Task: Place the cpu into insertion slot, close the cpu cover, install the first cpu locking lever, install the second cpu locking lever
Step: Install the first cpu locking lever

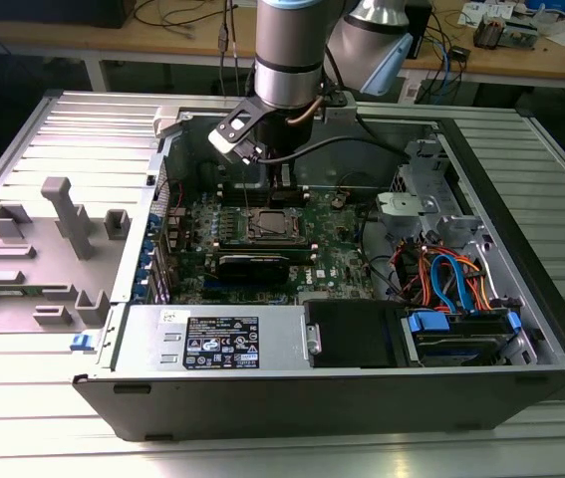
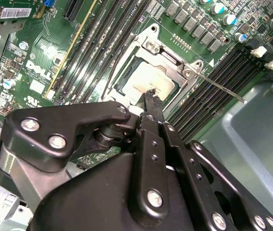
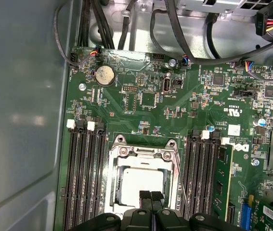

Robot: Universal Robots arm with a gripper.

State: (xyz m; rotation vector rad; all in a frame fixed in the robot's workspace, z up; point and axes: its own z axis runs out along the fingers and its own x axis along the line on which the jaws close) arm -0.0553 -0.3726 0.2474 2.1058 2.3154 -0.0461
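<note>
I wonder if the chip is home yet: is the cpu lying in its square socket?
Yes, the cpu lies flat in the insertion slot, with the silver cpu cover framing it.

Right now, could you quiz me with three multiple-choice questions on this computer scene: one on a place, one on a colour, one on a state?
1. The pincer is nearest: A the blue cables; B the cpu; C the grey tray.
2. The circuit board is: A red; B white; C green.
3. The cpu cover is: A lying flat; B standing upright; C off the board.
B: its tips show just over the cpu in both wrist views. C: green surrounds the cpu. A: the cpu shows through its window.
</note>
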